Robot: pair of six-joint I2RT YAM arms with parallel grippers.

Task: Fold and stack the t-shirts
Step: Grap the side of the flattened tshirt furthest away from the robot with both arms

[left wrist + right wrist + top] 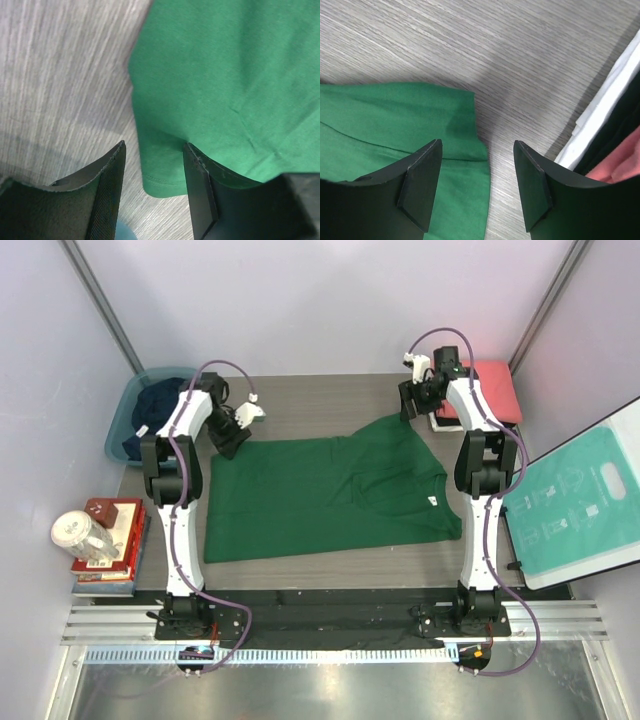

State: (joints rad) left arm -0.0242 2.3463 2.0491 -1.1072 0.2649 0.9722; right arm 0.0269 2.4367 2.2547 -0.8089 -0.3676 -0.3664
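Note:
The dark green t-shirt lies spread on the grey table, partly folded, its collar label at the right. My left gripper is open just above the shirt's far left corner, which lies between the fingers. My right gripper is open above the shirt's far right edge, with that edge between its fingers. A navy t-shirt lies in the teal tub. Folded coral-red, black and white t-shirts are stacked at the far right; their edges show in the right wrist view.
The teal plastic tub stands at the far left. Books and a clear jar sit at the left edge. The teal-and-white instruction board leans at the right. A black strip runs along the near table edge.

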